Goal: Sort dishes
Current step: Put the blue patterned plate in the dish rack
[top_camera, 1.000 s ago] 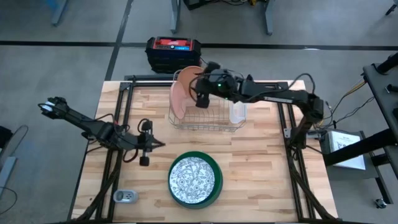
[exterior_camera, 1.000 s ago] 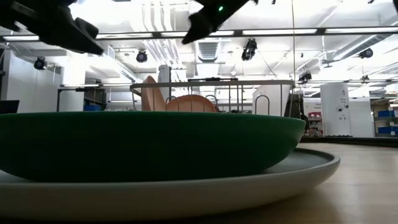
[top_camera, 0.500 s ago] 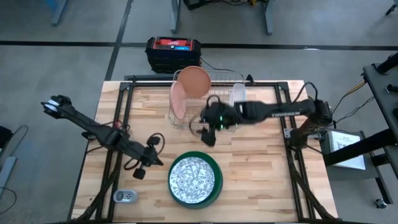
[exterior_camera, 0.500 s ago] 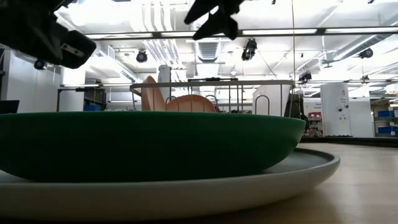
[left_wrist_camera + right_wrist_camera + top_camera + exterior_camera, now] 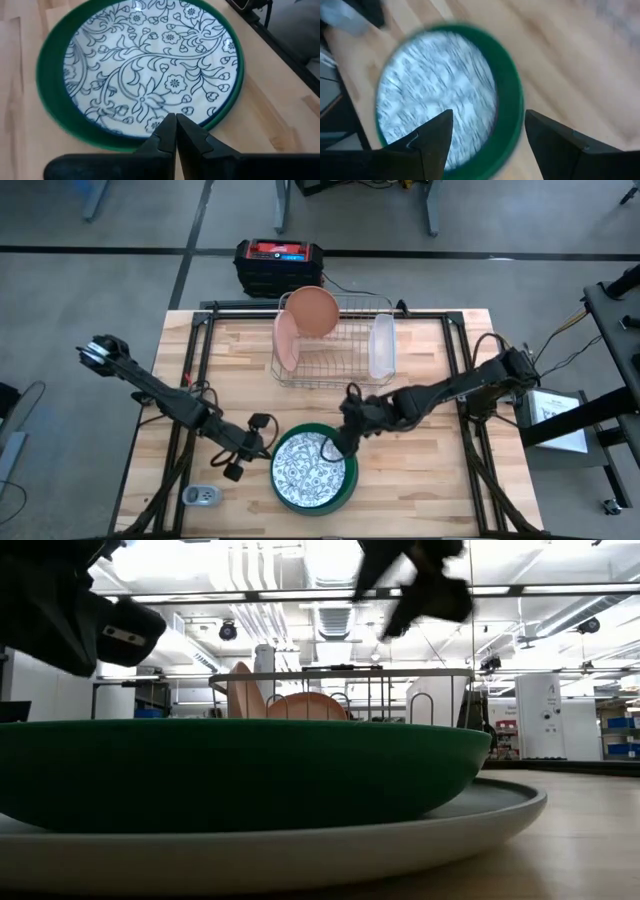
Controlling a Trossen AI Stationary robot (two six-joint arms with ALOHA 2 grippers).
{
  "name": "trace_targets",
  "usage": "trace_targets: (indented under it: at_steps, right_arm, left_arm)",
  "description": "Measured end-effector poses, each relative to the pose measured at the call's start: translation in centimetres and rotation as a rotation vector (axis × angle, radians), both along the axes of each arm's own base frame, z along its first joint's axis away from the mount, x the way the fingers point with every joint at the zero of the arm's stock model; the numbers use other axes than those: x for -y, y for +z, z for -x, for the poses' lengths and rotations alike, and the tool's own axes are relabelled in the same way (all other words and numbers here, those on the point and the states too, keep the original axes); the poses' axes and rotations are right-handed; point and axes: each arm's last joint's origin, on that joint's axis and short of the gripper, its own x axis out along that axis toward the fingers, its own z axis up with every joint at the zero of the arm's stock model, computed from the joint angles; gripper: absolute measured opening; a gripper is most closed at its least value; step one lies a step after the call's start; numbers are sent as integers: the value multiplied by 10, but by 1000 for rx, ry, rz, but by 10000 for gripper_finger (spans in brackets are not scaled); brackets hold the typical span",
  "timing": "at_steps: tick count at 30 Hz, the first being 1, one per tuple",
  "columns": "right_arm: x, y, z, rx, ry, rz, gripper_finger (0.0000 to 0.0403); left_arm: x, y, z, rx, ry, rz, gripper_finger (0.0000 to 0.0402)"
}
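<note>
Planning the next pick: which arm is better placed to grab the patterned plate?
Right, probably. The right gripper hovers open over the patterned plate, while the left gripper sits shut beside the green dish's rim.

No text, label, brand, number or sign can be read in any view. The white sheet (image 5: 558,418) beside the worktop (image 5: 420,470) carries dark print, too small to read. The plate (image 5: 150,70) bears only a blue flower-and-vine pattern, no lettering.
</note>
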Motion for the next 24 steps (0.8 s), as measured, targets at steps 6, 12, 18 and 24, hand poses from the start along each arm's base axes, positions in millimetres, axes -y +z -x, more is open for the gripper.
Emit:
trace_targets:
  at_steps: [6,12,18,24]
  right_arm:
    - [-4,-25,9,-53,-91,-66,252]
    - [-5,-33,5,32,-109,-131,253]
    - [-11,-42,3,93,-125,-199,255]
    - [-20,-60,5,53,-138,-231,261]
  left_arm:
    - [8,-11,-8,0,-9,0,0]
    - [13,-25,-14,-31,-11,-12,0]
    - [18,-37,-23,-7,-11,2,0]
    - [21,-51,-28,-38,4,3,0]
